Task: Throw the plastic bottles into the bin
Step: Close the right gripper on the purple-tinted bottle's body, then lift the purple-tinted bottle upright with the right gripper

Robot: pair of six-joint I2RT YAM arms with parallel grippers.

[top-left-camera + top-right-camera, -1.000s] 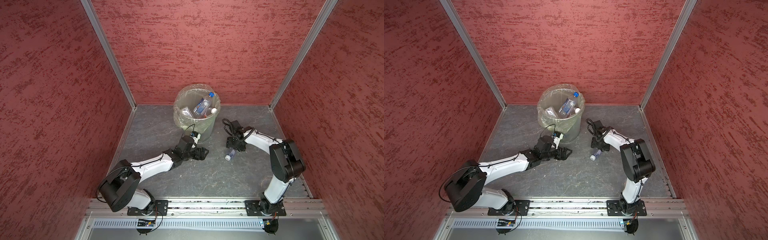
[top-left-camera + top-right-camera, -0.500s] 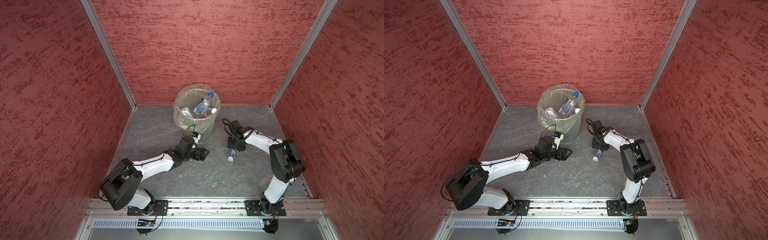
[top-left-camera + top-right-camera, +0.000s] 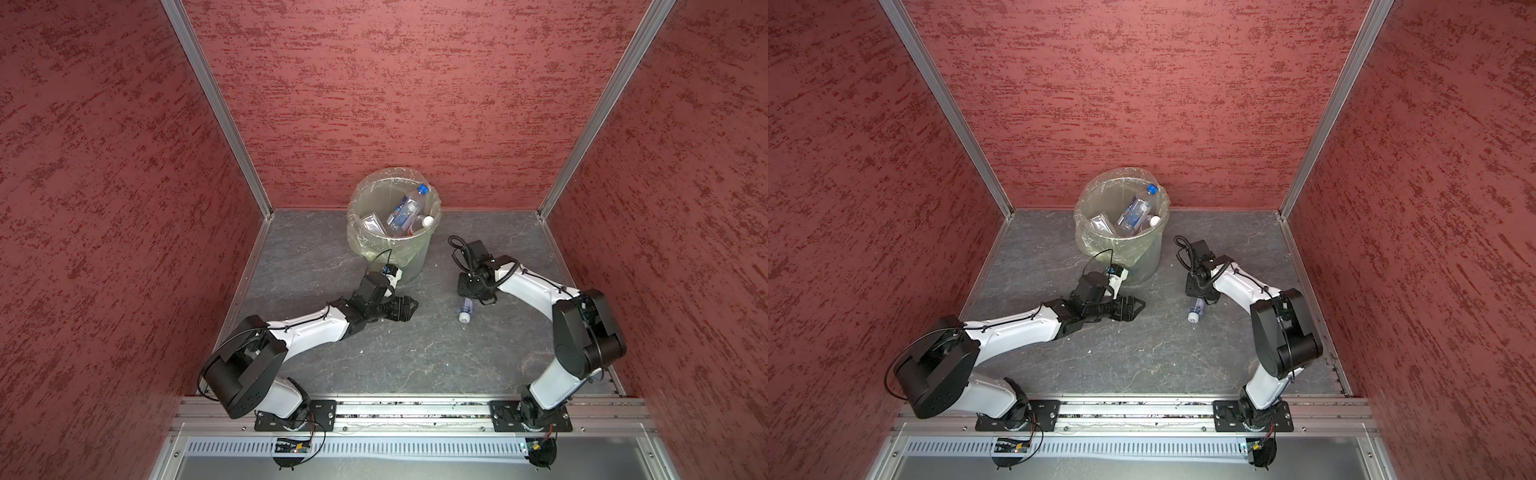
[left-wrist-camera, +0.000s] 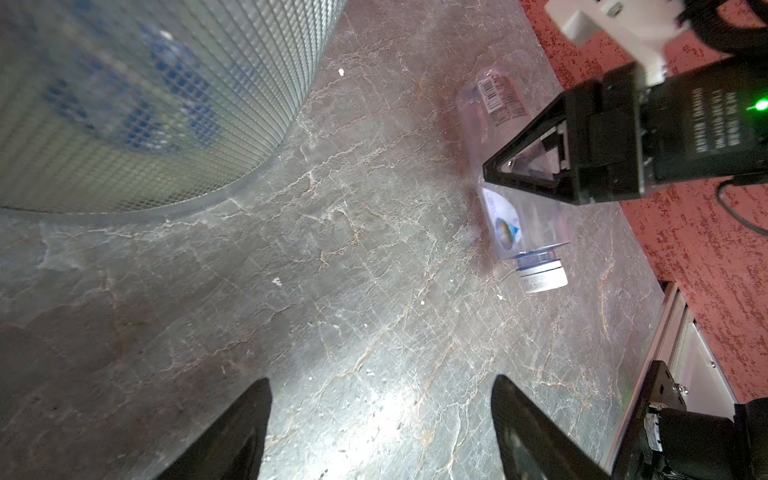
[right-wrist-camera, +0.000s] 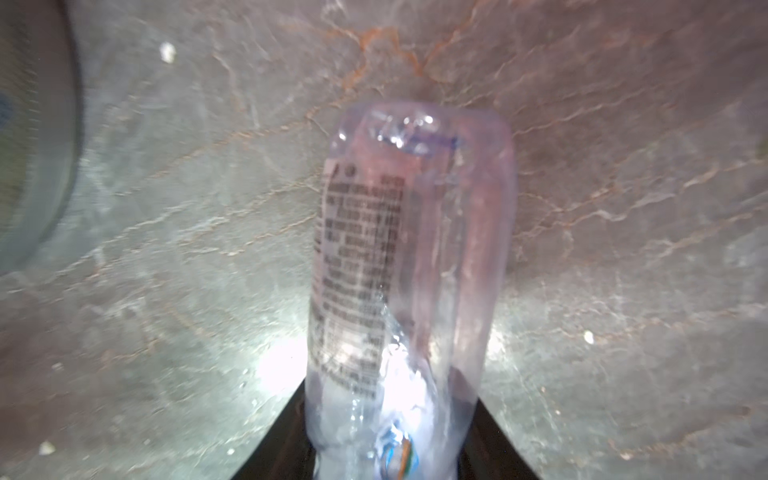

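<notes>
Right wrist view: the right end effector [image 5: 388,440] pinches a clear plastic bottle [image 5: 407,270], apparently mid-body, as it lies on the bench [image 5: 166,249]. The grasp is the step in hand. The next move likely calls for a lift over the rim of the bin [image 3: 411,262]. The right arm [image 3: 528,286] stretches forward, wrist down. The left end effector [image 3: 405,308] hovers spread and empty beside the bin, which holds other bottles [image 3: 405,210].

I have the bin [image 3: 409,257] standing at the back of the table [image 3: 415,357], close to the middle of the back wall, with several bottles [image 3: 405,210] lying inside it. One loose bottle [image 3: 466,308] lies on the table to the right of the bin and nearer me, cap end toward the front. My right claw [image 3: 473,296] sits over its rear half, a finger on each side. My left claw [image 3: 413,309] is just in front of the bin, left of that bottle and apart from it.
</notes>
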